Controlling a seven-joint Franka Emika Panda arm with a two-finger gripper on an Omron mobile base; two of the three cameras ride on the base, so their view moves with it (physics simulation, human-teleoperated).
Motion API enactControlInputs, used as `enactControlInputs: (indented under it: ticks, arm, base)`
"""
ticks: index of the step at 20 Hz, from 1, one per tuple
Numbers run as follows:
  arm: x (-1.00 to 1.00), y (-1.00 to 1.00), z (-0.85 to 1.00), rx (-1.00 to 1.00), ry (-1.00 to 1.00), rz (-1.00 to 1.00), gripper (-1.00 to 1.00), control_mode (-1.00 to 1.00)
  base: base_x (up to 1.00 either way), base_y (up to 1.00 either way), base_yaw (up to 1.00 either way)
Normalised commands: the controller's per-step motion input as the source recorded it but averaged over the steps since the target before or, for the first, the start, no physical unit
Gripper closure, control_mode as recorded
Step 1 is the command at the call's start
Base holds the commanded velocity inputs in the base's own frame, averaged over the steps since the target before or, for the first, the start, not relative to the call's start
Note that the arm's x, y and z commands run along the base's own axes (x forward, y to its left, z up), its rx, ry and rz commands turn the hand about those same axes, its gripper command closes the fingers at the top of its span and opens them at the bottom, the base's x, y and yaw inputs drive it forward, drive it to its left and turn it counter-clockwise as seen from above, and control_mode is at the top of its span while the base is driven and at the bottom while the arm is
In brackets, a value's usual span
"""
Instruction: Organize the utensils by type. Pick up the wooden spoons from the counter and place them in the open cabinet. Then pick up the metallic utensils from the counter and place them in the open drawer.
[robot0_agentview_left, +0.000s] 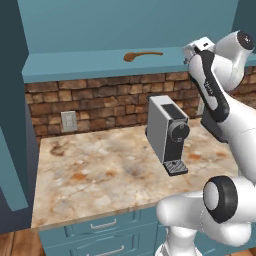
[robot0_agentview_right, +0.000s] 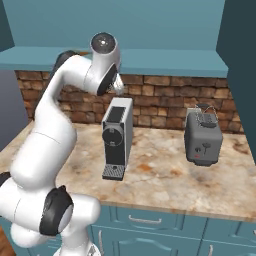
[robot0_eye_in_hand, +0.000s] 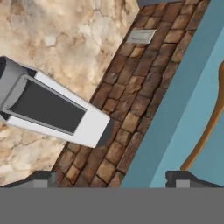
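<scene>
Hand view, entry: gripper (robot0_eye_in_hand: 112, 179) hanging open and empty by the cabinet shelf (robot0_agentview_left: 75, 65); wooden spoon (robot0_agentview_left: 141, 55) lying on it near the front edge. Risk: the arm, moving off, could brush the spoon off the shelf.

kitchen: marbled counter (robot0_agentview_left: 100, 170), coffee machine (robot0_agentview_left: 167, 132), toaster (robot0_agentview_right: 202, 136).

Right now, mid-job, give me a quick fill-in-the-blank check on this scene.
1. The wooden spoon lies on the cabinet ____.
2. The hand is ____, holding nothing.
3. On the counter, the coffee machine stands in front of a ____ wall.
4. Right of the coffee machine sits a grey ____.

Missing: shelf; open; brick; toaster
</scene>
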Motion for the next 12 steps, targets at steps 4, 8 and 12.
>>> enactControlInputs:
  ticks: [4, 8, 12]
  arm:
    - [-1.0, -0.21, -0.52, -0.08, 0.0, 0.14, -1.0, -1.0]
    - [-1.0, -0.21, -0.69, 0.0, -0.04, 0.13, -1.0, -1.0]
    - [-1.0, -0.01, -0.67, -0.08, 0.0, 0.17, -1.0, -1.0]
  base:
    - [0.0, 0.0, 0.0]
    - [0.0, 0.0, 0.0]
    - [0.0, 0.0, 0.0]
